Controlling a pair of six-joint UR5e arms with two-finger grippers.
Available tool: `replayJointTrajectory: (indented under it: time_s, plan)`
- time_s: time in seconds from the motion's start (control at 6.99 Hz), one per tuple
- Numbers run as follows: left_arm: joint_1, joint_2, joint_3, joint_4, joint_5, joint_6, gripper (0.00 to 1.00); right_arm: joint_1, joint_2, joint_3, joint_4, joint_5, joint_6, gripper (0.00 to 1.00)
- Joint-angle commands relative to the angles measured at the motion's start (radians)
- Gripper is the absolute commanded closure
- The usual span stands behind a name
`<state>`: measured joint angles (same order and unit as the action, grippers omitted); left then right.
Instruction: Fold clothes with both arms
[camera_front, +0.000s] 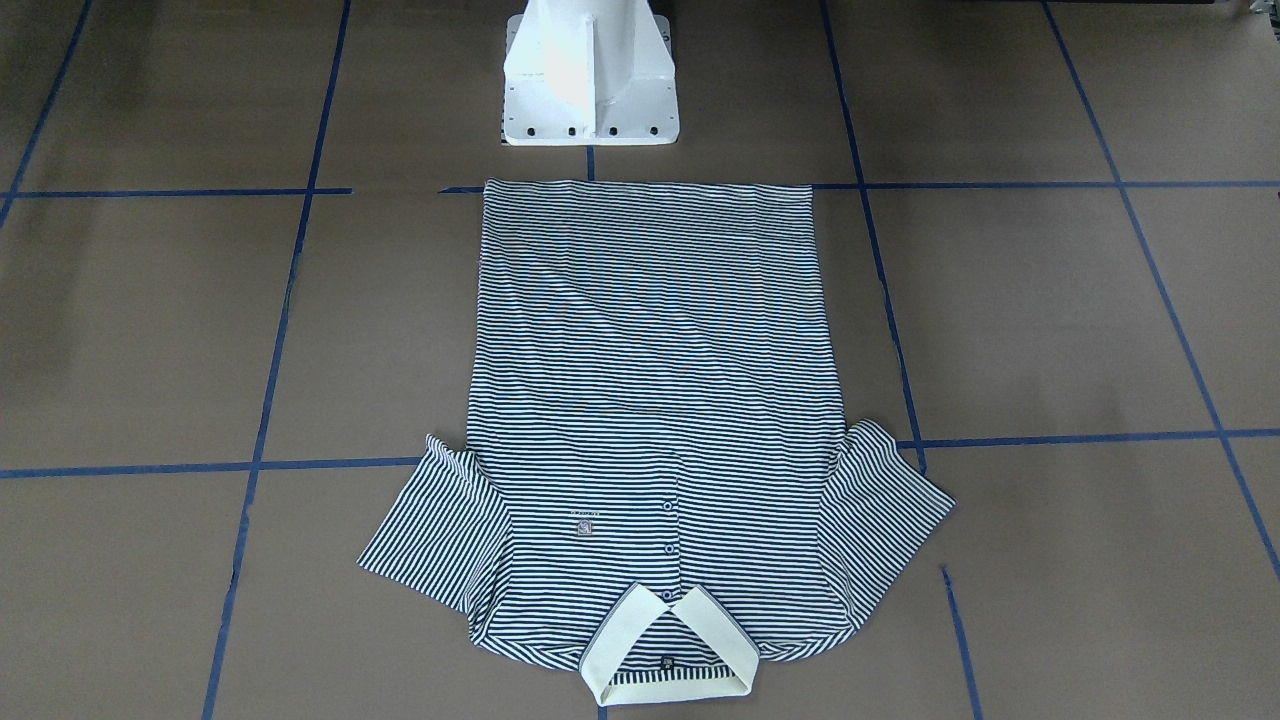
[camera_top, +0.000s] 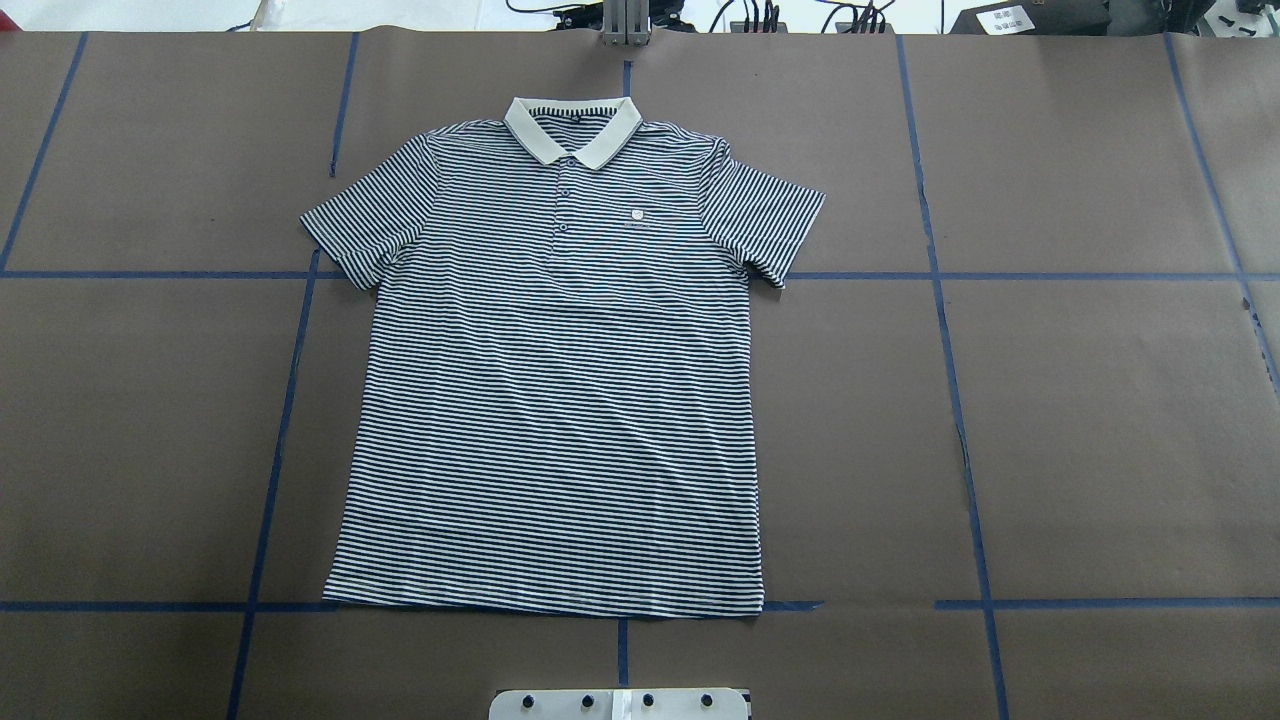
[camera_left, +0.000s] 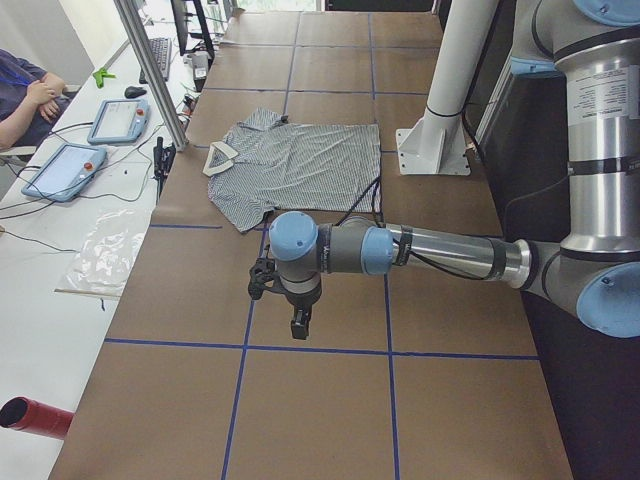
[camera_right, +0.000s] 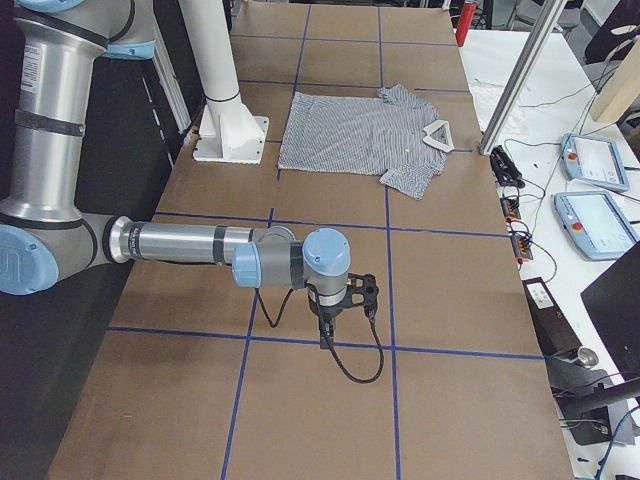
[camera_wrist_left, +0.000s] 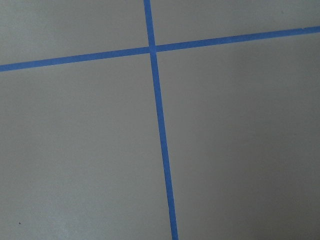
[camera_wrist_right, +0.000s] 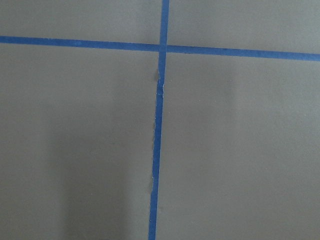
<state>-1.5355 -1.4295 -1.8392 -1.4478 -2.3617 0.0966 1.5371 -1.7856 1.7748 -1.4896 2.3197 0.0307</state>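
While 1 shirt lies flat, 2 arms hover

Brown bench gridded with blue tape lines, a white pedestal standing on it, and alongside, a white side table carrying two screened tablets, a clear plastic sheet, a red cylinder and a person's folded arms.

No legible text in any view, chest logo on shirt — too small to read, printed label on left arm — blurred, white tag beyond table's far edge, unreadable.
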Motion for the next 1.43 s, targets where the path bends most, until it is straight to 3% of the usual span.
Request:
replayJointTrajectory:
  time_s: [0.0, 0.29, 0.43, 0.86, 1.15, 1.29]
  plan:
    - [0.002, -0.012, -0.014, 0.0, 0.007, 0.008, 0.0, 0.0, 0.0, 0.002, 0.0, 0.001, -0.002, 0.0]
    - [0.002, -0.017, 0.003, -0.043, 0.002, 0.006, 0.0, 0.0, 0.015, 0.021, 0.0, 0.003, 0.009, 0.0]
    - [0.002, -0.017, 0.008, -0.13, 0.007, 0.003, 0.0, 0.0, 0.059, 0.046, 0.026, 0.009, 0.011, 0.0]
    - [0.003, -0.112, 0.07, -0.594, 0.002, -0.002, 0.0, -0.002, 0.162, -0.024, 0.172, 0.003, 0.053, 0.0]
    - [0.005, -0.199, 0.229, -0.789, -0.004, -0.003, 0.0, -0.002, 0.166, -0.025, 0.234, 0.007, 0.063, 0.0]
    - [0.006, -0.212, 0.256, -0.827, -0.004, -0.003, 0.0, -0.029, 0.184, -0.022, 0.299, 0.01, 0.149, 0.0]
